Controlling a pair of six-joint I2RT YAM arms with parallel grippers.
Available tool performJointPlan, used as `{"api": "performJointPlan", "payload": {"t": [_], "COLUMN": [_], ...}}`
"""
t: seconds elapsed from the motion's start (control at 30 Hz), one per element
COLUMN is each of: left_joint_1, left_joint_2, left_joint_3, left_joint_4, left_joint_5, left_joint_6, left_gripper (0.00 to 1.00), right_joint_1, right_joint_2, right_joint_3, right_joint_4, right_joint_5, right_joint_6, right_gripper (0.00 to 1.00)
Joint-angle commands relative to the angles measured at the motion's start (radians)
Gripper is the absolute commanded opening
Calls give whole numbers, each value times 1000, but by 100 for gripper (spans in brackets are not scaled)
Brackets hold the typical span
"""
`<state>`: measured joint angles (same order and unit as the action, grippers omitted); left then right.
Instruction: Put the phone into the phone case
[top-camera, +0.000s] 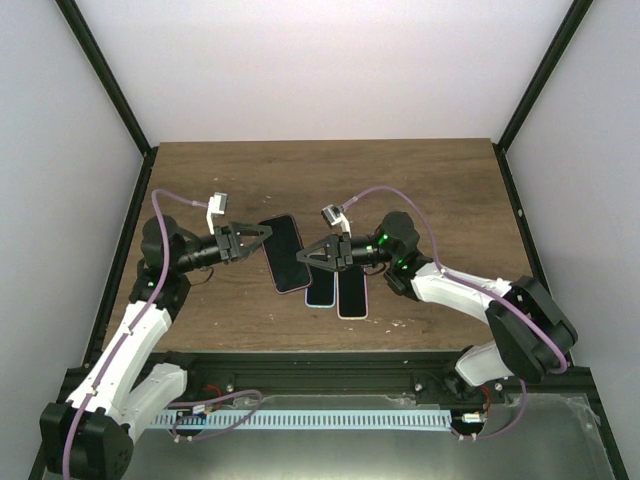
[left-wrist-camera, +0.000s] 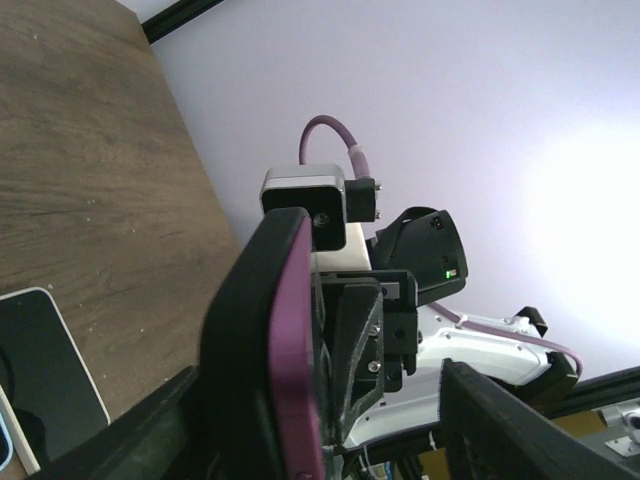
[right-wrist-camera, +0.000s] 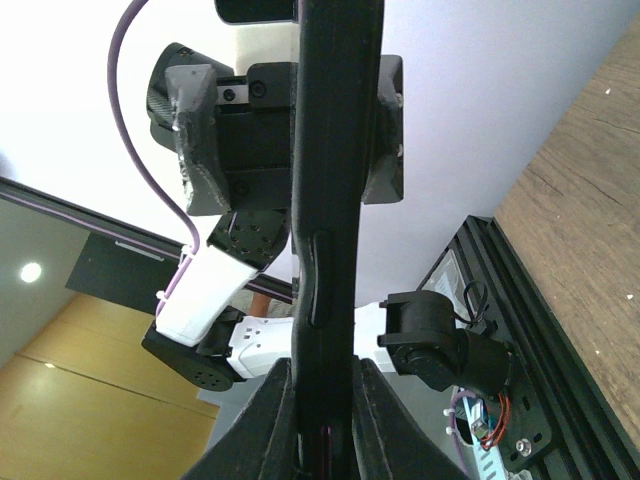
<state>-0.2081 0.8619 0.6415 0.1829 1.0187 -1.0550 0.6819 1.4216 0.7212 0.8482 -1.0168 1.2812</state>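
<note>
Top view, lower centre: two flat dark slabs lie side by side on the brown wood-grain table (top-camera: 430, 190), one blue-rimmed (top-camera: 321, 292), one pink-rimmed (top-camera: 353, 295). They are touching or nearly so.

Just above them, mid-frame: black phone with a purple-pink rim (top-camera: 283, 253), long axis running up-frame, between the two grippers. It appears lifted off the wood; its lower end overlaps the blue-rimmed slab in the picture.

Right gripper (top-camera: 305, 256): at the phone's lower right edge. Right wrist view: both fingers (right-wrist-camera: 385, 420) pinch the thin black edge (right-wrist-camera: 325, 200), no gap showing.

Left gripper (top-camera: 262, 240): at the phone's left edge. Left wrist view: jaws straddle the phone (left-wrist-camera: 265, 340), parted wider than its thickness. The phone sits close to the lower-left finger; the lower-right finger (left-wrist-camera: 500, 420) stands clear of it. No firm grip visible.

Cannot tell whether the held piece is the phone alone or already seated in a case.
</note>
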Motion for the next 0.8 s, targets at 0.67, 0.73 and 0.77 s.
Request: {"api": "performJointPlan", "payload": {"t": [0.67, 0.73, 0.77], "left_joint_1": [3, 3, 3], "left_joint_2": [-8, -5, -3], "left_joint_3": [14, 28, 38], "left_joint_4": [-63, -89, -108], "left_joint_5": [-30, -29, -30], "left_joint_6": [1, 7, 16], "left_gripper": [1, 9, 15], "right_joint_1": [-1, -1, -1], "right_joint_2": [-36, -38, -41], "right_joint_3": [-3, 0, 3], "right_joint_4": [47, 46, 37], "right_joint_5": [5, 16, 25], "right_joint_6": [15, 24, 27], "right_gripper": [7, 3, 2]}}
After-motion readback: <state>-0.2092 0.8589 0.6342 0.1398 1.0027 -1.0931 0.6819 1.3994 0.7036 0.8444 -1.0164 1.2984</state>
